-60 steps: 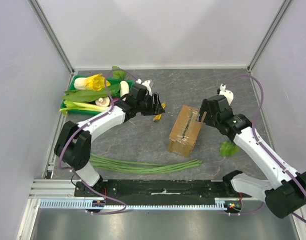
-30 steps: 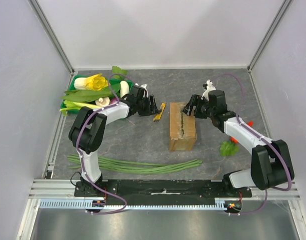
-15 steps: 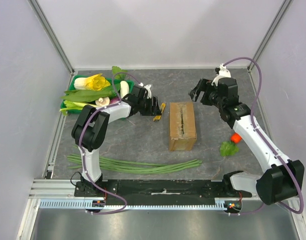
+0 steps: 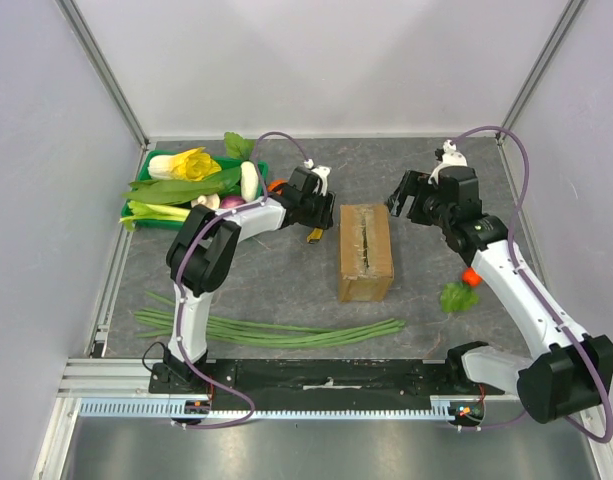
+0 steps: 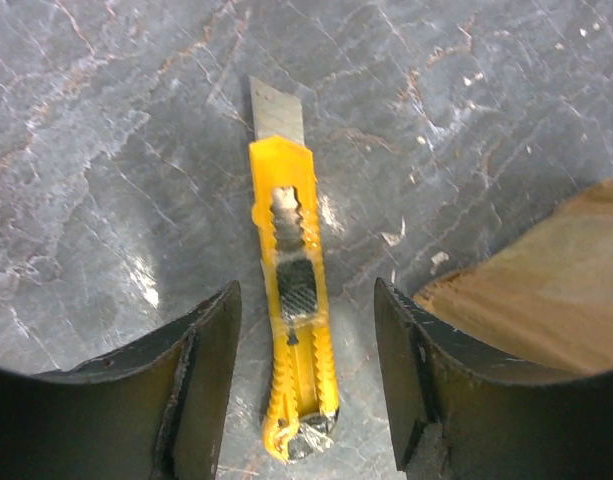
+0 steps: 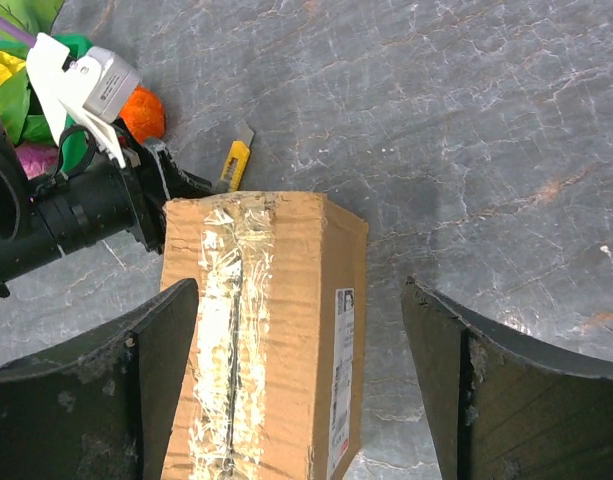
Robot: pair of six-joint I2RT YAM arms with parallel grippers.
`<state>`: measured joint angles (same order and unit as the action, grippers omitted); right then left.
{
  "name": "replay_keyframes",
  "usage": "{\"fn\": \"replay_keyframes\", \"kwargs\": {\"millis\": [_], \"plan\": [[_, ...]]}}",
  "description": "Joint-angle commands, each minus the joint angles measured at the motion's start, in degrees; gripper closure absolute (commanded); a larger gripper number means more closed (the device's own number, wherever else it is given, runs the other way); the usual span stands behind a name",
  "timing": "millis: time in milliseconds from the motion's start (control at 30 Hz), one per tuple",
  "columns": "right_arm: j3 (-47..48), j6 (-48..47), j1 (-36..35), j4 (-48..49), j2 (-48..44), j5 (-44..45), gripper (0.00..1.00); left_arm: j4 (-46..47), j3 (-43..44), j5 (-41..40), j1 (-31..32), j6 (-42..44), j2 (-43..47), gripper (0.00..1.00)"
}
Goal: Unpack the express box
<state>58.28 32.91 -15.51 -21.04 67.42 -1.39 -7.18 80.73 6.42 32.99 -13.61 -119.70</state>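
The express box (image 4: pixel 366 252), brown cardboard, lies flat in the middle of the table with its taped seam (image 6: pixel 226 330) facing up and a white label (image 6: pixel 338 380) on its right side. My right gripper (image 4: pixel 401 202) hovers open above the box's far end, and the box (image 6: pixel 271 330) shows between its fingers without touching them (image 6: pixel 298 290). A yellow utility knife (image 5: pixel 294 330) lies on the table just left of the box, blade out. My left gripper (image 5: pixel 306 292) is open and straddles the knife (image 4: pixel 316 235), with both fingers clear of it.
A green tray (image 4: pixel 128 212) piled with leafy vegetables sits at the back left. Long green beans (image 4: pixel 286 332) lie across the front. A lettuce leaf (image 4: pixel 454 297) and a small orange piece (image 4: pixel 470 275) sit right of the box. Walls close in three sides.
The box went from tilted to flat. My right gripper let go of it, opened wider and lifted back behind it. My left gripper came down over the knife.
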Motion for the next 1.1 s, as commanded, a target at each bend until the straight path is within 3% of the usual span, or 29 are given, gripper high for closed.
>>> {"fn": "replay_keyframes", "kwargs": {"millis": [0, 267, 467, 833, 1067], "plan": [[-0.01, -0.47, 0.3, -1.55, -2.38, 2.44, 0.11, -5.91, 3.21, -5.8, 0.05, 3.85, -3.35, 0.44], [0.78, -0.39, 0.3, -2.96, -2.99, 2.27, 0.11, -9.6, -1.09, -8.0, 0.58, 2.89, -0.37, 0.8], [1.66, 0.23, 0.3, -3.04, -2.73, -1.24, 0.11, -11.62, -6.28, -8.17, 0.58, 0.26, 5.17, 0.9], [4.12, 0.32, -1.27, -0.68, -4.57, -8.37, 0.13, -16.63, -9.89, -6.68, 0.49, -10.37, 17.65, 0.9], [2.72, -1.0, -9.35, 3.54, -5.28, -11.44, 0.13, -19.71, -8.48, -5.29, -0.12, -17.06, 22.3, 0.9]]}}
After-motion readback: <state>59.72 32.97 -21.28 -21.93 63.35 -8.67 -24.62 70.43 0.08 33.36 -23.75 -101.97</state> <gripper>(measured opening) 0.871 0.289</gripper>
